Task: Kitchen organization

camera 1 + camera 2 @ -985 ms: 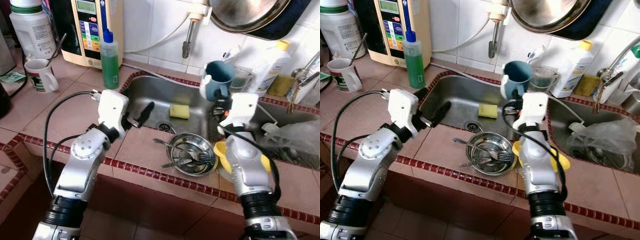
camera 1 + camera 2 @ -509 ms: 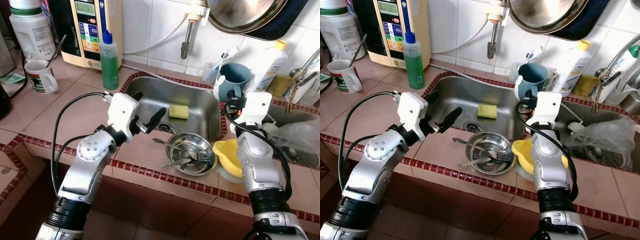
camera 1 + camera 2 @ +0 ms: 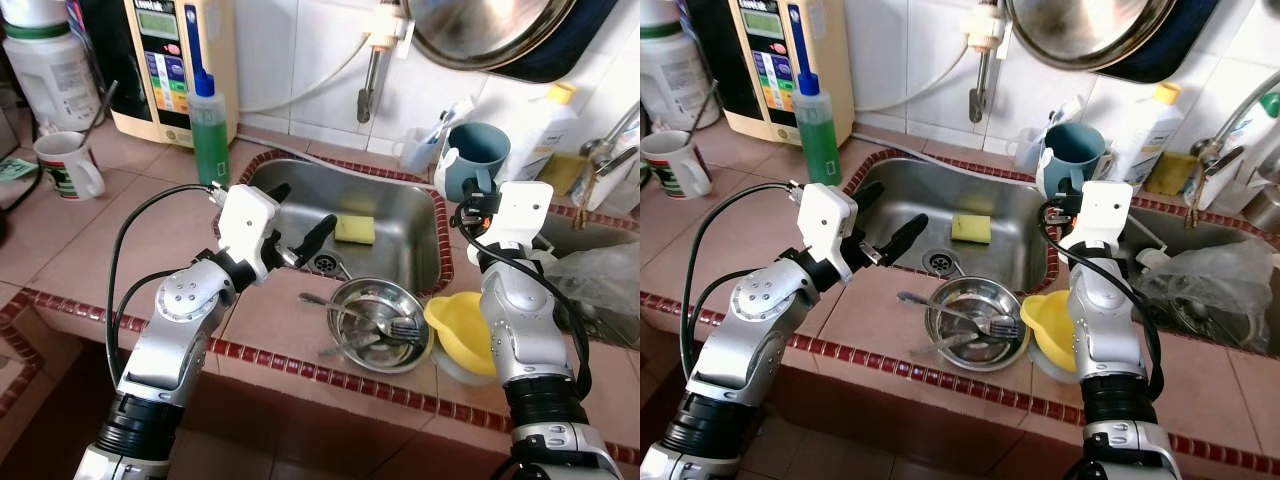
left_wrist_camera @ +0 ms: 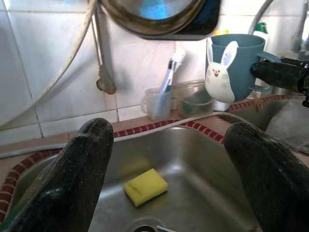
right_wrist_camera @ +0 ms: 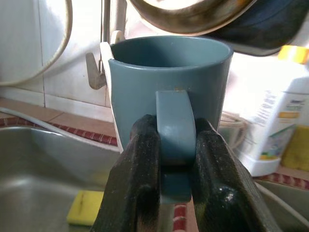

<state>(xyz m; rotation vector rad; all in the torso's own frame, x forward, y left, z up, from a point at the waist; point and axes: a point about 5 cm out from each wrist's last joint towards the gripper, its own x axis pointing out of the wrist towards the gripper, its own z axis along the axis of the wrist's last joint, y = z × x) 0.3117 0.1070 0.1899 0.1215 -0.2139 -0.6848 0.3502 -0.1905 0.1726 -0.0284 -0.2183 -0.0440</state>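
The tiled counter [image 3: 120, 240] spans the head views, with the steel sink [image 3: 400, 215] sunk in at centre, toward 12 o'clock. A big pan [image 3: 490, 30] hangs on the wall at about 1 o'clock. A water purifier [image 3: 170, 60] stands at 11 o'clock with a green soap bottle [image 3: 209, 125] just in front of it, and a white mug [image 3: 62, 165] sits at 10 o'clock. A white bottle [image 3: 545, 130] stands at 2 o'clock, and a crumpled plastic bag [image 3: 600, 290] lies at 3 o'clock.

The left gripper [image 3: 298, 222] hovers over the sink's near-left rim, its fingers [image 4: 77, 179] spread wide with nothing between them. The right gripper [image 3: 470, 200] is raised at the sink's right rim, at about 2 o'clock. Its fingers [image 5: 137, 179] are clamped on the handle of the blue mug [image 3: 475, 155], which is held upright above the rim, near the white bottle. The left wrist view shows a white rabbit on its side.

On the near counter edge, at 6 o'clock, a steel bowl [image 3: 378, 322] holds a fork [image 3: 385, 320] and other cutlery. A yellow bowl [image 3: 462, 330] sits just beside it at 4 o'clock. A yellow sponge [image 3: 354, 229] lies on the sink floor. A clear cup holding a toothbrush [image 4: 169, 72] stands behind the sink.
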